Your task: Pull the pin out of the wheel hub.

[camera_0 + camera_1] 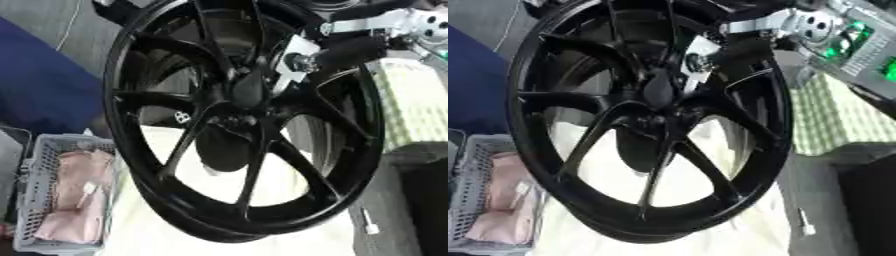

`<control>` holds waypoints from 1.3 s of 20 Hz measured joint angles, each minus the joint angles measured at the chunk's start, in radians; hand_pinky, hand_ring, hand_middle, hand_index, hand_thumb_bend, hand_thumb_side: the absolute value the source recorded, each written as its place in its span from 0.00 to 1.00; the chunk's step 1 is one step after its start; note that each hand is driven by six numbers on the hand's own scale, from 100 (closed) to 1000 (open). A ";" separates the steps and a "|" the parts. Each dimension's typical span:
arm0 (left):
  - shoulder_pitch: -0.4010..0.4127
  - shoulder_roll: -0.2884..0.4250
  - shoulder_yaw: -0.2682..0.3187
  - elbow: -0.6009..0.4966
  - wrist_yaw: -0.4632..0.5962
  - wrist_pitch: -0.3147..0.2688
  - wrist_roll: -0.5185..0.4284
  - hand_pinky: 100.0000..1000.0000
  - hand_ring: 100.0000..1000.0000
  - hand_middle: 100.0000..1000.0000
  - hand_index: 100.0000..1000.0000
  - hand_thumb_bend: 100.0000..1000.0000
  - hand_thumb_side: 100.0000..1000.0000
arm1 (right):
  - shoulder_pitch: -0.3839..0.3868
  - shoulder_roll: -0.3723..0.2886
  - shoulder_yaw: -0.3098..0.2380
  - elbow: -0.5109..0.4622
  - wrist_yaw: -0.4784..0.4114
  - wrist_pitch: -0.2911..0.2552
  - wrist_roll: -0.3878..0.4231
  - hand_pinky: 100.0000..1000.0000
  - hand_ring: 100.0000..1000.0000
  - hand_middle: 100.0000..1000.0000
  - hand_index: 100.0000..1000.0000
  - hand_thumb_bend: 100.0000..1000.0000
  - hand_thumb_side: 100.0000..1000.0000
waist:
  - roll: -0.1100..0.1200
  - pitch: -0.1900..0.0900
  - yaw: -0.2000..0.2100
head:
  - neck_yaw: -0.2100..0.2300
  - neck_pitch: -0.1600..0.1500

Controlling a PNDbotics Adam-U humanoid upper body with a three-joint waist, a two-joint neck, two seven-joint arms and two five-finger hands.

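Nearest, a grey basket (35, 200) of pink cloth sits low on the left. Above it stands the black wheel (236, 120), spokes meeting at the hub (241, 120); I cannot pick out the pin. Farther up, the right hand (350, 50) reaches in, whether curled I cannot tell. It should pull straight along the axle.

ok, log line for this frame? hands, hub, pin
right hand: reaching in from upper right, at wheel hub | fingers: cannot tell | left hand: not in view | pin: not discernible | basket: lower left
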 measured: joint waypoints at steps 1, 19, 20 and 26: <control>0.000 0.000 0.000 0.000 0.000 0.000 0.000 0.69 0.60 0.58 0.77 0.00 0.62 | 0.000 0.000 0.000 0.000 -0.001 0.000 0.000 0.92 0.97 0.73 0.93 0.00 0.66 | 0.000 0.000 0.000 | 0.000 0.000; 0.000 0.000 -0.002 0.000 0.000 0.005 -0.009 0.69 0.60 0.58 0.76 0.00 0.62 | 0.001 0.015 0.005 0.001 -0.008 0.014 -0.014 0.84 0.81 0.56 0.78 0.00 0.39 | 0.000 0.001 -0.002 | 0.002 0.000; 0.000 -0.001 -0.002 0.000 0.000 0.005 -0.009 0.69 0.60 0.58 0.76 0.00 0.62 | 0.001 0.017 0.005 0.001 -0.008 0.018 -0.018 0.84 0.80 0.55 0.77 0.00 0.34 | 0.000 0.001 -0.002 | 0.002 0.000; 0.000 -0.001 -0.002 0.000 0.002 0.007 -0.011 0.69 0.61 0.57 0.76 0.00 0.62 | 0.001 0.018 0.006 0.000 -0.007 0.031 -0.031 0.81 0.76 0.54 0.75 0.00 0.28 | -0.002 0.004 -0.001 | 0.001 0.000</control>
